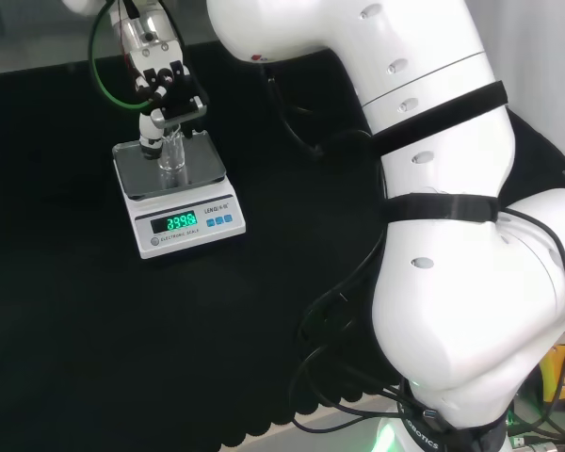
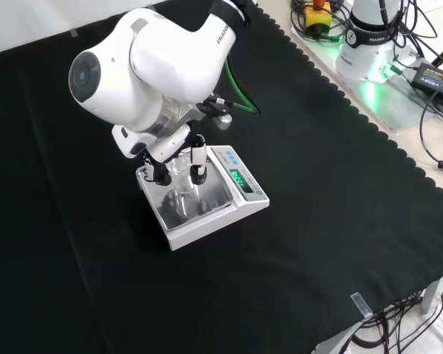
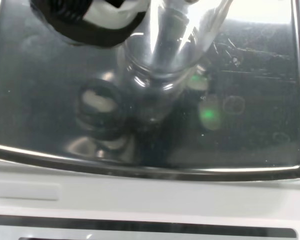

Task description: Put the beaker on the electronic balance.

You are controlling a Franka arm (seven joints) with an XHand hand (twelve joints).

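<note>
White electronic balance with a steel pan (image 1: 143, 226): green lit digits on its front display (image 1: 180, 222), with small dark print above and below them, too fine to make out. White robot arm (image 2: 170, 51): dark lettering on the upper link and on the base collar. Nothing else carries print.

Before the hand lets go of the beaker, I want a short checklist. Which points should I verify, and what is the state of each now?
1. Beaker is over the metal pan of the balance: ok.
2. Beaker stands upright: ok in head and front views.
3. Beaker base rests fully on the pan: cannot tell; the glass is clear, though the lit display suggests some load.
4. Beaker is away from the pan's edge: ok, near the middle in the front view.
5. Hand has its fingers round the beaker: ok, not yet released.
6. Cloth around the balance has nothing in the way: ok.
</note>
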